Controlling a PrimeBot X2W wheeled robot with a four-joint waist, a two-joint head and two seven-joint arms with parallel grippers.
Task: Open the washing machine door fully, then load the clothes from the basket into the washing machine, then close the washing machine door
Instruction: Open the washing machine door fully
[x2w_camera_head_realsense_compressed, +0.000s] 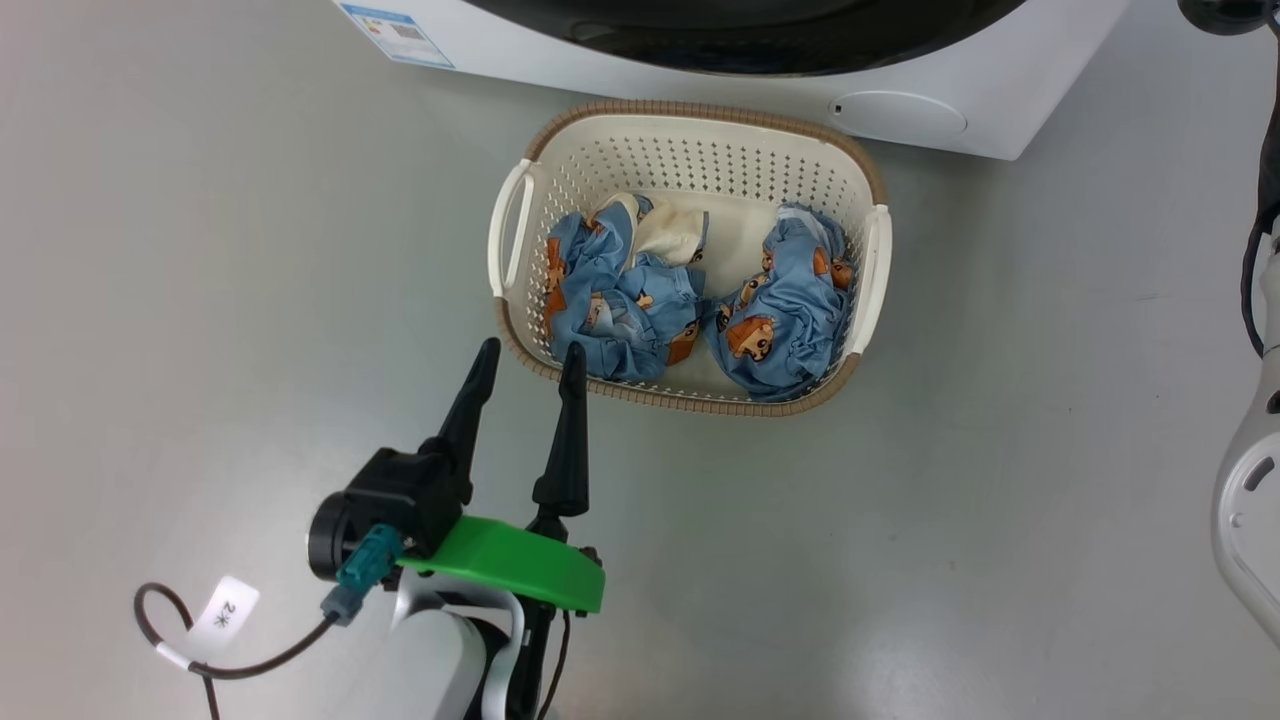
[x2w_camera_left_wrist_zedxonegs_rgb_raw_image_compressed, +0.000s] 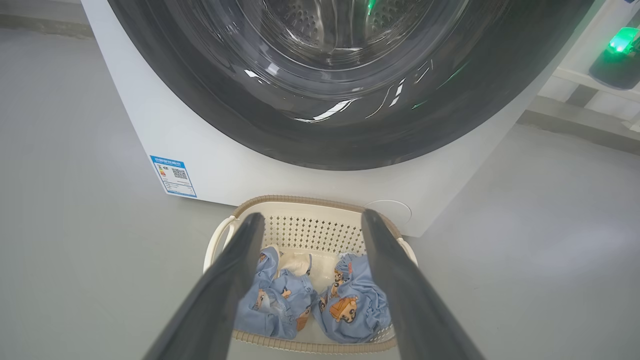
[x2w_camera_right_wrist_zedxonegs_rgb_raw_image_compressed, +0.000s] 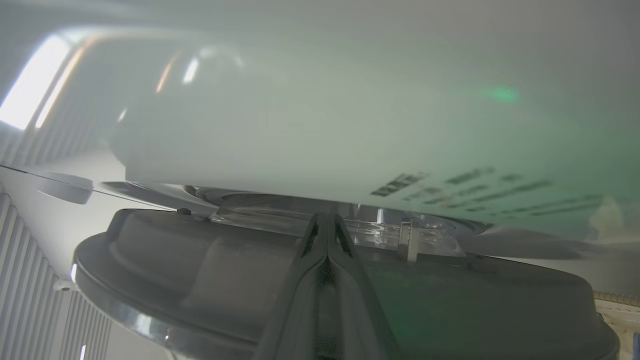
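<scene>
The cream basket stands on the floor right before the washing machine. In it lie light-blue bear-print clothes in two bundles, with a cream piece at the back. My left gripper is open, its tips just short of the basket's near left corner. The left wrist view looks over the clothes at the washing machine door, with its black rim and glass bowl. My right gripper is shut, its tips at the seam between the door's dark edge and the white front.
Grey floor spreads left and right of the basket. A blue label marks the machine's lower left corner. My right arm's pale shell rises along the right edge of the head view. A cable with a white tag hangs from the left wrist.
</scene>
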